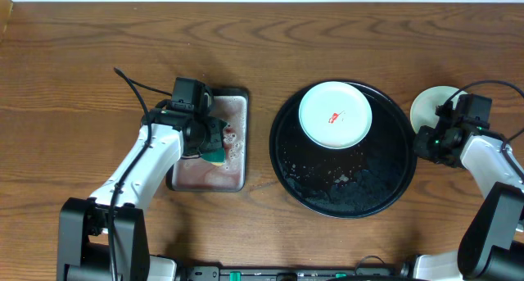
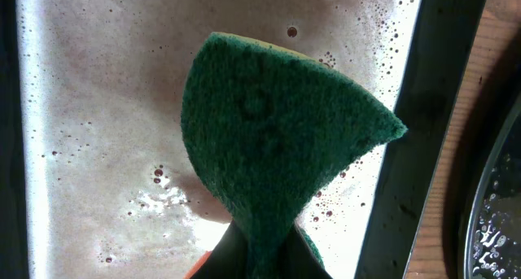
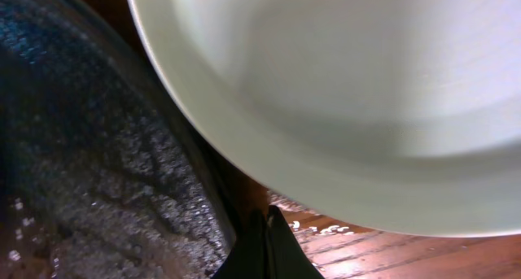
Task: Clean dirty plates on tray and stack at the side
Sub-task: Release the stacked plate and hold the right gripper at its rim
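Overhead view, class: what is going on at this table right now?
The left gripper pinches a green sponge over the wet metal tray. A red-smeared plate sits on the black tray. The right gripper is shut and empty beside a pale plate on the table, right of the black tray.

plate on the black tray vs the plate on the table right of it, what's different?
The plate on the tray carries a red smear; the side plate looks clean where it shows. The plate on the tray sits at the back of the black tray; the side plate rests on the wooden table, just outside the tray's rim. Both are round, pale and shallow.
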